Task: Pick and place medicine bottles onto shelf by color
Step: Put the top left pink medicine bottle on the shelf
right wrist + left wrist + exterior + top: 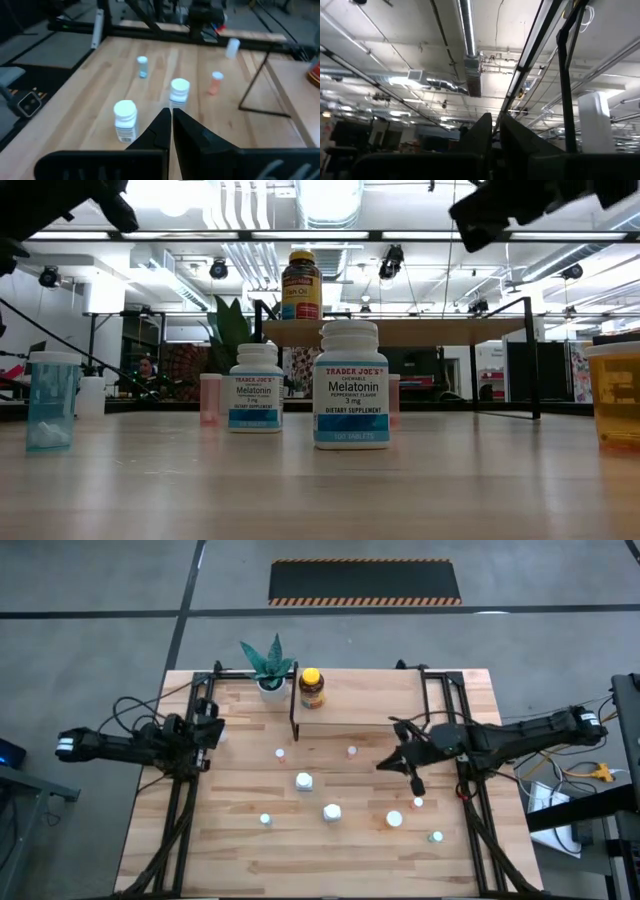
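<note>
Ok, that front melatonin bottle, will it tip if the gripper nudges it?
The front melatonin bottle is probably fairly stable: it looks squat, with a wide flat base. A nudge high at its cap might still tip it, and on its side its squarish body would likely not roll.

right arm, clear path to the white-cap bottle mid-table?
Probably yes. The right pincer hangs shut above the table; the white-cap bottle stands ahead of it with bare tabletop between. It must open first.

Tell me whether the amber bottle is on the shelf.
On it: the amber bottle stands upright on the shelf board's left end.
</note>
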Available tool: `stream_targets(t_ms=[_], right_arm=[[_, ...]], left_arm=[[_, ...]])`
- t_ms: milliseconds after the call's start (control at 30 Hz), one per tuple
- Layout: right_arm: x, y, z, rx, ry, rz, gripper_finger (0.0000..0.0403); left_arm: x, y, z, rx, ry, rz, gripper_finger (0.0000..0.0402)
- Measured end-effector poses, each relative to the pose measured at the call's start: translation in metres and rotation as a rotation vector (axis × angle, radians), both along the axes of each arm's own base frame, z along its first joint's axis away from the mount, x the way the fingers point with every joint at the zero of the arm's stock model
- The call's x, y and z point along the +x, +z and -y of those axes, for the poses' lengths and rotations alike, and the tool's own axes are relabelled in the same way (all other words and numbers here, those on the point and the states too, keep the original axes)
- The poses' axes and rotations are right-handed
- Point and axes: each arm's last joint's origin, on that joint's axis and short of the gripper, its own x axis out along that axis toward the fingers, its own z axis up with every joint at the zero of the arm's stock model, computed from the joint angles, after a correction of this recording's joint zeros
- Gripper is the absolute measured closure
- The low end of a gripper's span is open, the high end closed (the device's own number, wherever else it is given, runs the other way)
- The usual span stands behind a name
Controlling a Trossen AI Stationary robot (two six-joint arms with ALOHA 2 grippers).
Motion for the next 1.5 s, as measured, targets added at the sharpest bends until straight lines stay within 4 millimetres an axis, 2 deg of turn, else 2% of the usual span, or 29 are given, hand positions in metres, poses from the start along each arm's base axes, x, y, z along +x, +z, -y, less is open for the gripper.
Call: stream_targets(t_ms=[167,467,667,767,933,1100,1300,1500], right_arm=[[-0.011,-0.019,-0.002,-0.036,0.034,0.093,0.0394],[-0.026,-0.055,0.000,-0.071,0.053,0.221,0.0394],[-0.035,-0.065,0.001,-0.092,0.057,0.297,0.0394],[-0.038,-0.064,0.001,-0.114,0.062,0.311,0.0394],[-0.039,-0.062,0.001,-0.130,0.064,0.330,0.0394],[-0.040,-0.059,0.001,-0.128,0.062,0.350,0.0394],[-0.044,-0.054,0.002,-0.143,0.062,0.387,0.0394],[-0.051,-0.047,0.003,-0.145,0.057,0.435,0.0394]], left_arm=[[0.010,0.020,0.000,-0.109,-0.091,0.023,0.0382],[0.038,0.058,0.009,-0.136,-0.166,0.003,0.0382],[0.071,0.073,0.024,-0.138,-0.228,-0.066,0.0382],[0.086,0.084,0.031,-0.193,-0.225,-0.095,0.0382],[0.113,0.096,0.040,-0.330,-0.150,-0.305,0.0382],[0.131,0.115,0.045,-0.424,-0.039,-0.544,0.0382],[0.143,0.136,0.048,-0.554,0.045,-0.833,0.0382],[0.143,0.133,0.049,-0.775,0.154,-1.181,0.0382]])
